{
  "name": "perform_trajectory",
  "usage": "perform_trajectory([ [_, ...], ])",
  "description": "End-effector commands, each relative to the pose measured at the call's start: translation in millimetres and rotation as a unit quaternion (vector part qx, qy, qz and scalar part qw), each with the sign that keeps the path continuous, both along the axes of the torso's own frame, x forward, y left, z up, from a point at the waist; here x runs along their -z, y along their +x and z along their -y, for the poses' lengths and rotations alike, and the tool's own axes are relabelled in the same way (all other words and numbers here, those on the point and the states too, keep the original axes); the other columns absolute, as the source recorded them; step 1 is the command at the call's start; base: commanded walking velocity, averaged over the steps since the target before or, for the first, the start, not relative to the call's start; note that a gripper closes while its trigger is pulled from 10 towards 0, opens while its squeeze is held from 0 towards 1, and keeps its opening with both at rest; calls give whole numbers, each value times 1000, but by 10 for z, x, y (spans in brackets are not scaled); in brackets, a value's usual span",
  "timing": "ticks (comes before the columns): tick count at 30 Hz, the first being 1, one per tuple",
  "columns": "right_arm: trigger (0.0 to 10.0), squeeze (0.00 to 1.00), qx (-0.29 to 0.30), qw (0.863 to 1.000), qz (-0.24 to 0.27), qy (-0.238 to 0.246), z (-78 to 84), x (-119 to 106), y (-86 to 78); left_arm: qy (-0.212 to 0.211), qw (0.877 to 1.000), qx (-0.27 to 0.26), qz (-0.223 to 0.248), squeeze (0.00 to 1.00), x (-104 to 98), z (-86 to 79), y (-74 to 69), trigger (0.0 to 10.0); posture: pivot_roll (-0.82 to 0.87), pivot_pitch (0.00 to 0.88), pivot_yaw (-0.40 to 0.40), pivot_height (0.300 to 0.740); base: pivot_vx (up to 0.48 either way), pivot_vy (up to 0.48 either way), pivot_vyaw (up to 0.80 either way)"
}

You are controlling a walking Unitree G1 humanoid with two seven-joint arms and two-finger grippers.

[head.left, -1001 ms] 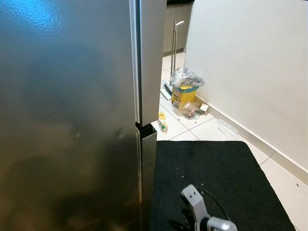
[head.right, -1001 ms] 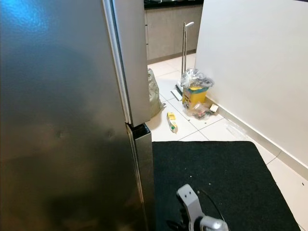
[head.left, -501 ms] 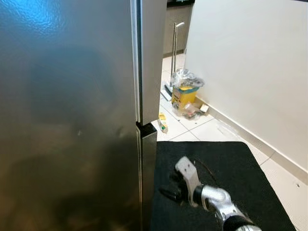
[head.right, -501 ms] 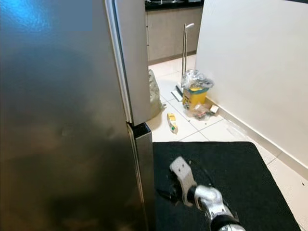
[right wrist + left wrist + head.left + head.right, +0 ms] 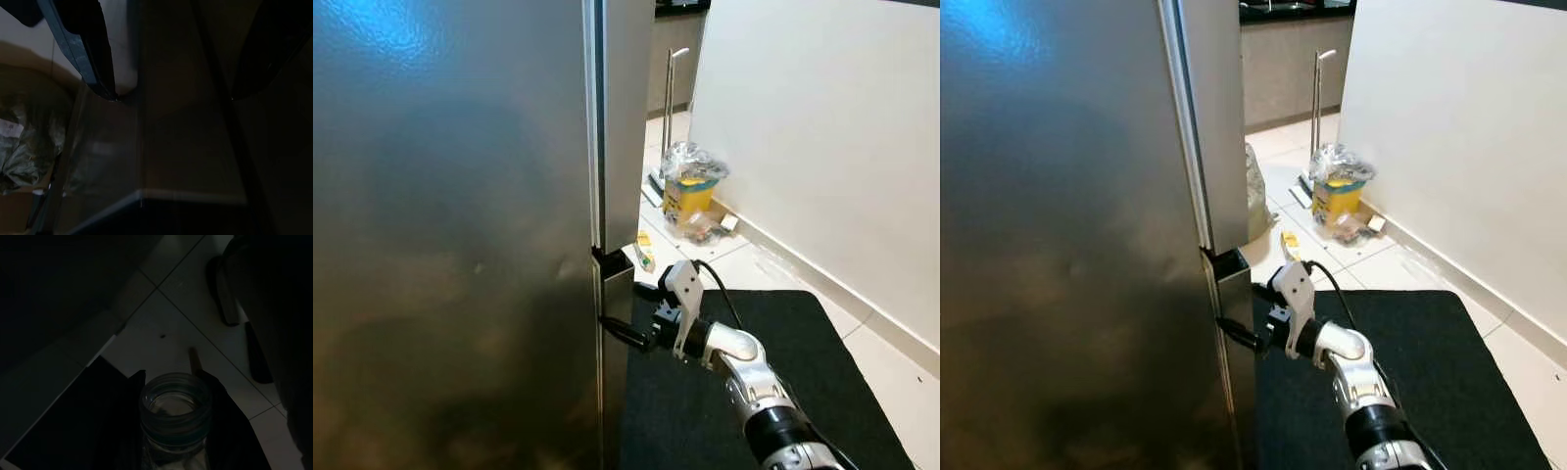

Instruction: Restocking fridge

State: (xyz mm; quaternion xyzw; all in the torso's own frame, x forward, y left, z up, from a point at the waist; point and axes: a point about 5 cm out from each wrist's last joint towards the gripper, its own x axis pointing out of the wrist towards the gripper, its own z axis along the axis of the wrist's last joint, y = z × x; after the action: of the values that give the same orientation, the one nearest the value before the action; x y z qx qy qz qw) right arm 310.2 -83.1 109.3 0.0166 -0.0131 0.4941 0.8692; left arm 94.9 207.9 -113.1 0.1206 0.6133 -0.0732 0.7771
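No text, label, brand or number can be read on anything in these pictures.

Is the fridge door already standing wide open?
No, the steel fridge door is shut, and the right gripper is only reaching to its edge beside the black mat.

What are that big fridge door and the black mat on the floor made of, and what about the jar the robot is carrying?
The fridge door looks like brushed steel: grey, with soft blurred reflections. The mat seems rubber or dense fabric: flat, matte black, flecked with crumbs. The jar in the left end effector appears to be clear glass, see-through with a thick rim, though the view is dark.
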Motion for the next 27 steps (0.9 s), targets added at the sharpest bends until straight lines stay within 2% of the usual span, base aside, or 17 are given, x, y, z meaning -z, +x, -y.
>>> perform_trajectory([
  [1,10000,1000,-26,1000,-1,9,-128,-31,-44,0,1000,3,-6,0,6,-2,-26,10000,-36,0,8,740,0,0,0],
  [2,10000,290,-25,1000,-1,10,-153,-41,-44,0,1000,3,-5,0,6,0,-25,10000,-36,0,8,740,0,0,0],
  [3,10000,290,-25,1000,-1,10,-153,-41,-44,0,1000,3,-5,0,6,0,-25,10000,-36,0,8,740,0,0,0],
  [4,10000,0,-22,1000,0,12,-178,-57,-36,-1,1000,2,-5,0,6,1,-24,10000,-35,0,6,740,0,0,0],
  [8,10000,0,-7,1000,6,10,-220,-96,-12,-1,1000,2,-4,0,6,4,-23,10000,-37,0,6,740,0,0,0],
  [14,10000,0,33,999,0,40,-298,-261,23,-2,1000,0,-5,0,8,10,-26,10000,-36,0,4,740,0,0,0],
  [24,10000,0,97,995,-8,16,-351,-315,106,-3,1000,0,-6,0,11,18,-37,10000,-38,0,1,740,0,0,0],
  [25,10000,0,129,991,-16,4,-342,-292,150,-3,1000,0,-6,0,12,20,-37,10000,-39,0,1,740,0,0,0],
  [27,10000,0,143,990,-20,0,-337,-288,164,-3,1000,0,-6,0,12,20,-37,10000,-39,0,1,740,0,0,0],
])
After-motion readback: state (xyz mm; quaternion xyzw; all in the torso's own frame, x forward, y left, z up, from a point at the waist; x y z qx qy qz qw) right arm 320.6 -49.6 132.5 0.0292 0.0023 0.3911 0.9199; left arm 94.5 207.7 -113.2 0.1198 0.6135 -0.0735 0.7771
